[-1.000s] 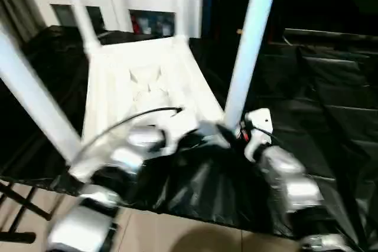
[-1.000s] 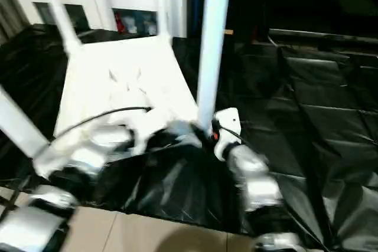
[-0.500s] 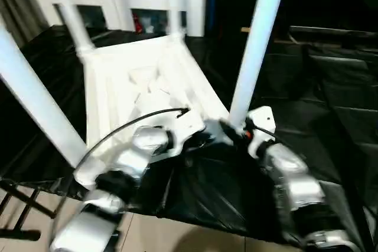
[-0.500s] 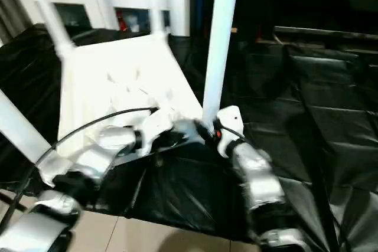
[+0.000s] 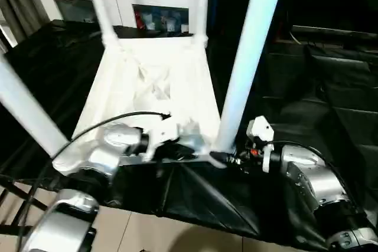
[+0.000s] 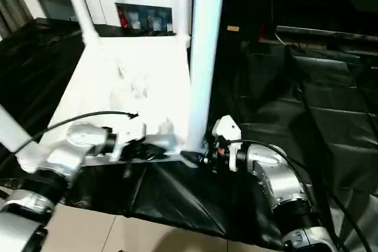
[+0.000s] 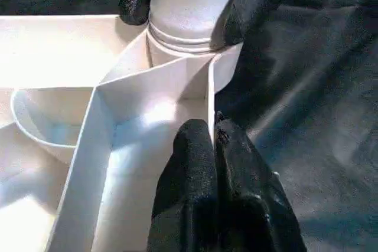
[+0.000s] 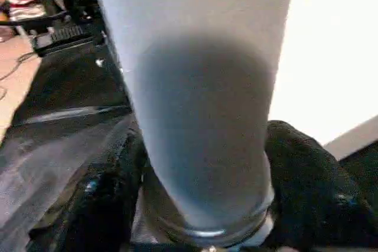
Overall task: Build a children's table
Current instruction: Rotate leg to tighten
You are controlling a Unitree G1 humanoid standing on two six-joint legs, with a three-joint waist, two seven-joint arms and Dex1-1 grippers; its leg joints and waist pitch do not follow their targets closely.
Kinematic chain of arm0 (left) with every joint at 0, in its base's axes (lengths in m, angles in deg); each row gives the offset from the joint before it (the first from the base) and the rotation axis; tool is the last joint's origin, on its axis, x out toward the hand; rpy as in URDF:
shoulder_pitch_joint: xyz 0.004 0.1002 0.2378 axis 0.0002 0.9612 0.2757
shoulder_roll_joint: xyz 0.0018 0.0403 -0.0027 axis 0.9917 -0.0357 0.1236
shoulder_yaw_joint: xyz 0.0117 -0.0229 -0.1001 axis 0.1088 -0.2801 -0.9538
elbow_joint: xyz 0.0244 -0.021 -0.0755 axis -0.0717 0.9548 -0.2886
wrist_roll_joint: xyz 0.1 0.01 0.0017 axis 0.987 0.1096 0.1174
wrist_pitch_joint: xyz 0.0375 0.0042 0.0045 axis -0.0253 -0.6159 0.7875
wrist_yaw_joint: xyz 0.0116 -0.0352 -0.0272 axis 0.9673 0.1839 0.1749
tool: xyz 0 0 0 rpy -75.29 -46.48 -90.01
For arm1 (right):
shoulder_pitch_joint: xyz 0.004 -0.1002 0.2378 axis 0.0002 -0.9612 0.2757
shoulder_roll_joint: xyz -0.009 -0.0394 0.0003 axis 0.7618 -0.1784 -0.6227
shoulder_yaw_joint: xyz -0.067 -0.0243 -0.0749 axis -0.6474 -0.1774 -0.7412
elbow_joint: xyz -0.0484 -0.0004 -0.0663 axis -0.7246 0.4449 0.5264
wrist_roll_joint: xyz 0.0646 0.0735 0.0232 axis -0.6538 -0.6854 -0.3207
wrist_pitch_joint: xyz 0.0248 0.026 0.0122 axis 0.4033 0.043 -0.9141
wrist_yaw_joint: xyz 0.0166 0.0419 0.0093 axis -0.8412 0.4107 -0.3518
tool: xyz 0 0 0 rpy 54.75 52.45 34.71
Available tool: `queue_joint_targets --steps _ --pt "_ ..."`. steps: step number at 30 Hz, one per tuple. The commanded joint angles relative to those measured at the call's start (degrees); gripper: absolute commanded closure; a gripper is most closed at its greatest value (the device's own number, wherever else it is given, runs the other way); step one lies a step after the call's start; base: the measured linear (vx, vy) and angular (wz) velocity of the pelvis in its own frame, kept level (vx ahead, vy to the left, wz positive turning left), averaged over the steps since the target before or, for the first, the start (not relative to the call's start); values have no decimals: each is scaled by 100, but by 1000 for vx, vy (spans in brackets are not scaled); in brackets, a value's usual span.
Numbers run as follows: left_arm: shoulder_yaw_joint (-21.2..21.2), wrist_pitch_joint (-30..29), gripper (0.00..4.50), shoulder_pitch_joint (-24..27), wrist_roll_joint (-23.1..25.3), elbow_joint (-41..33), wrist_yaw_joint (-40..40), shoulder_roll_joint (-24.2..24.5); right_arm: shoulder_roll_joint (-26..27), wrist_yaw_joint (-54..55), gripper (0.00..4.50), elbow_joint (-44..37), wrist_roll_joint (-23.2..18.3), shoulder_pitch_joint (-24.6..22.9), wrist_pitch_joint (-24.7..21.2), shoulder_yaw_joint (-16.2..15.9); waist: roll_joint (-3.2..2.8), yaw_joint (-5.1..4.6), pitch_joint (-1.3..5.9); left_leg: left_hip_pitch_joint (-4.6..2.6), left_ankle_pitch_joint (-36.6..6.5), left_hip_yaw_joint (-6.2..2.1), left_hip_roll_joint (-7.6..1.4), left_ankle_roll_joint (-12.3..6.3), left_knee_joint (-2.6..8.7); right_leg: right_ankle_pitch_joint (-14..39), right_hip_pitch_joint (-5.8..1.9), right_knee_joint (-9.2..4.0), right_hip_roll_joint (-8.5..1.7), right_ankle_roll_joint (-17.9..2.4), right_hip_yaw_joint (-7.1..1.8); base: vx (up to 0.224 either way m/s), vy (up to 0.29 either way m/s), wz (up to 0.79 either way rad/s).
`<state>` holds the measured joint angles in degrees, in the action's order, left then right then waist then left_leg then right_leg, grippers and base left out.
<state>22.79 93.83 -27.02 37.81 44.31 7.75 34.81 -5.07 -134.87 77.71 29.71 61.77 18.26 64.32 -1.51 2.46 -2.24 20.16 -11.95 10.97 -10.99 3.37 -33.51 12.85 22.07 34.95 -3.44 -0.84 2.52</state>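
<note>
Jaws of my right gripper (image 5: 220, 158) squeeze the bottom of the near leg (image 5: 242, 69) to keep it standing in its corner hole, while my left gripper (image 7: 212, 146) pinches the rim of the upside-down tabletop (image 5: 153, 87) so it stays put on the black counter (image 5: 313, 110).

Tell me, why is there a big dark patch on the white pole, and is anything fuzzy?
In the right wrist view, the dark patch on the leg is shadow, between the right gripper's fingers. In the left eye view, the tabletop glares so bright that its ribs wash out. In the left wrist view, the left gripper looks soft.
</note>
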Motion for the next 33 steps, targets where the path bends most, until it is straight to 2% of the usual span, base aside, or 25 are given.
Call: queue_joint_targets --steps 1,3,12,14,16,17,19,20,21,22,23,24,25,27,29,31,33 --pt "309 26 450 36 77 183 -272 15 42 -374 165 -18 -26 160 58 -246 85 22 283 11 -583 -83 -274 -566 347 -10 -266 -349 -473 -1564 -251 0 0 0" --pt "330 53 450 -5 75 251 -362 48 23 -488 180 66 -16 238 95 -263 81 27 287 12 -548 -79 -273 -570 340 -67 -267 -337 -470 -1585 -252 0 0 0" --pt "306 109 450 -101 57 377 -429 14 31 -631 188 19 -96 234 33 -333 77 76 297 -5 -454 -77 -281 -586 330 -280 -275 -310 -473 -1629 -251 0 0 0" --pt "271 119 450 -105 58 393 -413 3 43 -630 188 -32 -137 188 -24 -306 88 84 296 -7 -477 -75 -273 -569 327 -218 -280 -316 -470 -1614 -252 0 0 0" --pt "207 76 450 -97 92 388 -141 -53 149 -163 188 -29 -56 107 -47 -155 63 95 297 -5 -472 -79 -279 -554 327 -205 -279 -313 -477 -1607 -254 0 0 0" --pt "207 76 450 -97 92 388 -141 -53 149 -163 188 -29 -56 107 -47 -155 74 91 291 -4 -470 -76 -279 -549 333 -196 -276 -322 -471 -1596 -255 0 0 0" --pt "185 59 450 -105 106 405 14 -85 204 59 191 9 -22 92 -58 -81 79 78 272 -10 -640 -79 -271 -467 347 128 -264 -359 -471 -1559 -249 0 0 0" --pt "150 -8 450 -127 171 420 379 -168 314 449 191 64 32 58 15 43 79 76 265 -15 -715 -81 -277 -430 355 273 -260 -371 -476 -1538 -251 0 0 0" --pt "102 -126 450 -141 193 404 759 -311 468 1070 193 203 161 47 105 193 74 61 239 -37 -919 -78 -281 -338 374 677 -231 -422 -480 -1482 -260 0 0 0" --pt "102 -126 450 -141 193 404 759 -311 468 1070 193 203 161 47 105 193 90 48 245 -45 -952 -82 -284 -272 373 797 -232 -425 -495 -1445 -273 0 0 0" --pt "73 -222 450 -145 219 385 1079 -444 610 1534 193 307 237 32 206 312 88 18 229 -54 -1069 -100 -273 -149 398 1210 -215 -474 -503 -1359 -283 0 0 0" --pt "73 -222 450 -145 219 385 1079 -444 610 1534 193 307 237 32 206 312 88 18 229 -54 -1069 -100 -273 -149 398 1210 -215 -474 -503 -1359 -283 0 0 0" --pt "82 -440 450 -119 321 284 1711 -790 962 2742 194 568 383 49 243 608 81 -26 211 -35 -1115 -114 -274 -85 430 1445 -211 -495 -491 -1243 -283 0 0 0" --pt "101 -615 450 -118 369 268 2128 -1118 1249 3616 194 745 483 84 305 795 77 -69 213 -50 -1175 -130 -268 5 438 1619 -193 -519 -498 -1182 -284 0 0 0" --pt "109 -707 450 -150 434 312 2529 -1382 1465 4184 195 822 586 105 325 862 101 -90 219 -21 -1116 -132 -240 -26 433 1634 -216 -529 -489 -1104 -286 0 0 0" --pt "141 -727 450 -164 496 327 2784 -1559 1639 4537 195 838 651 109 332 885 99 -77 229 -41 -1066 -112 -233 -130 404 1547 -188 -544 -487 -1078 -301 0 0 0" --pt "187 -733 450 -154 571 307 3057 -1743 1836 4872 196 824 736 109 347 882 81 -62 252 -4 -834 -112 -218 -216 393 1197 -216 -510 -482 -1075 -302 0 0 0"
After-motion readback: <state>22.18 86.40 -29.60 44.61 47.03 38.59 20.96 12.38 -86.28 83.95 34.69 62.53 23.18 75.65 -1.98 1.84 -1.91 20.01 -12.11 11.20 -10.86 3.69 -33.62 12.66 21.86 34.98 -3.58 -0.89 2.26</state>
